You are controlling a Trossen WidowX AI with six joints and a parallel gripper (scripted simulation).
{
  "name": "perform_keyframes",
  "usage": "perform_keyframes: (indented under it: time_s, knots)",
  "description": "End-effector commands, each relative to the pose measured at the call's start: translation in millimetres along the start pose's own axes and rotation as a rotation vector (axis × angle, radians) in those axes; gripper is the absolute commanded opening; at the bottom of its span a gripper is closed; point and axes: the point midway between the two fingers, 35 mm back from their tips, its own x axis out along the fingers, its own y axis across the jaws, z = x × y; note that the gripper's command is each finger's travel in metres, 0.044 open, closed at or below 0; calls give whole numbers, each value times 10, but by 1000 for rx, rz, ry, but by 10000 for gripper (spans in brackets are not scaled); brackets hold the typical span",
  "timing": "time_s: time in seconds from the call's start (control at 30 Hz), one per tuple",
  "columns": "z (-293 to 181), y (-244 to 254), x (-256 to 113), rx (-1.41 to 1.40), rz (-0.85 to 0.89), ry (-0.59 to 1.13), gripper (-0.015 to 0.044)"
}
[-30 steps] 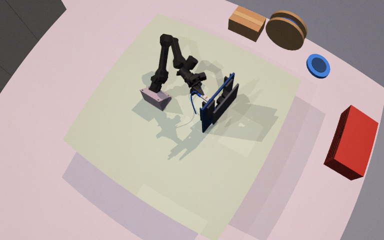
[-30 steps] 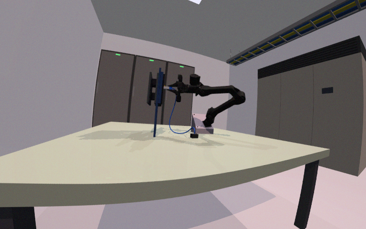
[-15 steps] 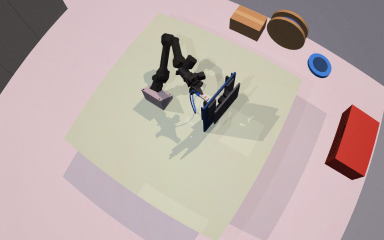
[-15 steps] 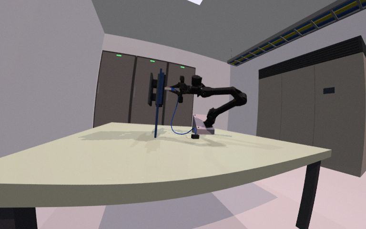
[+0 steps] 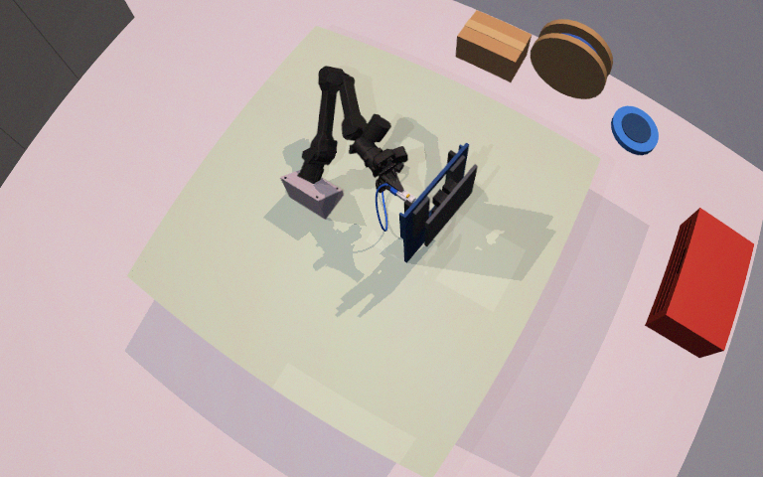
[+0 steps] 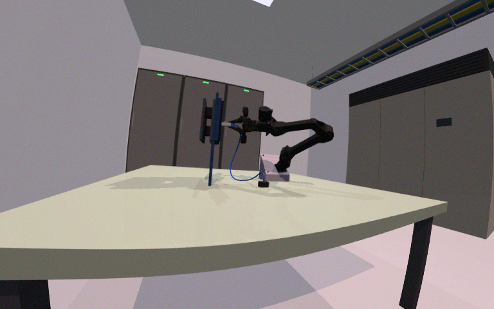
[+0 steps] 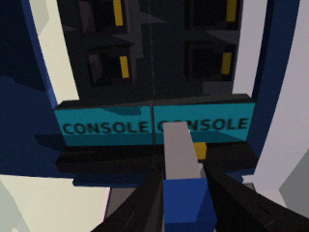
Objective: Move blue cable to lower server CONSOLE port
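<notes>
Blue-booted, with a pale rectangular body, the cable plug is gripped between the black tapered fingers of the end effector. Ahead of them stands the upright dark-blue panel, its edge near the plug's front. In the wrist view, the plug overlaps the right-hand teal CONSOLE label. The thin blue cable droops below the end effector, down to a small black block on the pale green worktop.

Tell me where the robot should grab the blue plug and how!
Grip the blue block-shaped plug body by its two flat sides, coming from behind, where the thin blue cable hangs. Its pale front end points at the panel, so that probably should stay free for plugging in.
</notes>
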Motion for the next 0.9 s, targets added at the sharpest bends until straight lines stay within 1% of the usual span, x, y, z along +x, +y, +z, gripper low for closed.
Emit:
perform_keyframes:
  time_s: [0.0, 0.43, 0.87]
  knots:
    - [-22, 142, 17, 7, -4, 9, 0]
    - [-21, 644, -18, 9, -7, 6, 0]
    - [36, 622, 1, 11, -12, 14, 0]
